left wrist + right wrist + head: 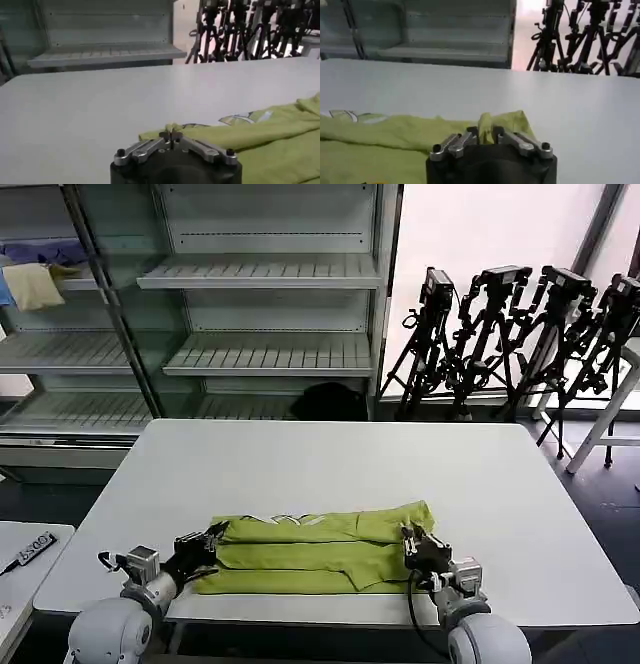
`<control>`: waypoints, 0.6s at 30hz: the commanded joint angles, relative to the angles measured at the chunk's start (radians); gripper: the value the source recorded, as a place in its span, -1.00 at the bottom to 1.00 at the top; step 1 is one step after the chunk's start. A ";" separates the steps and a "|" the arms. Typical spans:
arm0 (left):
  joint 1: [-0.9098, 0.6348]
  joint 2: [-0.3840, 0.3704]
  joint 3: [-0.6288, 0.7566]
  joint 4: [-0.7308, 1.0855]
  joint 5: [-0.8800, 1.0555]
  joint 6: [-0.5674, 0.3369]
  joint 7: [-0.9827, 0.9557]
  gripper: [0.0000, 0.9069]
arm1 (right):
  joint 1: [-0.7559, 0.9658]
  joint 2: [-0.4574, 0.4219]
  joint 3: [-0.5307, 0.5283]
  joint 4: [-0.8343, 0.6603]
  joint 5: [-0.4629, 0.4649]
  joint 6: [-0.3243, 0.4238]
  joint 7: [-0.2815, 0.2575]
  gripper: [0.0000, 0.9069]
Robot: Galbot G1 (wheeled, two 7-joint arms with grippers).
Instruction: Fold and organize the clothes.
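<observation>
The clothes (320,552) are one lime yellow-green T-shirt folded into a long band near the white table's front edge, a strip of white print showing along its far fold. My left gripper (207,546) is at the band's left end, shut on a pinch of the cloth (171,129). My right gripper (415,550) is at the band's right end, and a raised fold of the shirt (485,123) stands between its open fingers. In the wrist views the shirt (280,135) (380,140) lies flat on the table beyond each gripper.
The white table (330,464) stretches bare behind the shirt. Grey shelves (260,314) stand at the back, with a pale yellow cloth (32,284) and a blue-purple cloth (45,252) on the left. Black tripods (520,334) stand at the back right, a small side table (25,559) at left.
</observation>
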 commanded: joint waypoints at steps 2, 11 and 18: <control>0.010 -0.005 0.001 -0.007 0.016 -0.003 -0.007 1.00 | -0.008 0.001 0.000 -0.008 -0.106 0.000 0.012 1.00; 0.016 -0.016 -0.005 -0.034 -0.009 0.000 -0.024 1.00 | -0.013 0.003 0.003 -0.027 -0.199 0.008 0.034 1.00; 0.013 -0.025 -0.019 -0.061 -0.019 0.007 -0.045 1.00 | -0.023 -0.001 0.010 -0.032 -0.227 0.019 0.038 1.00</control>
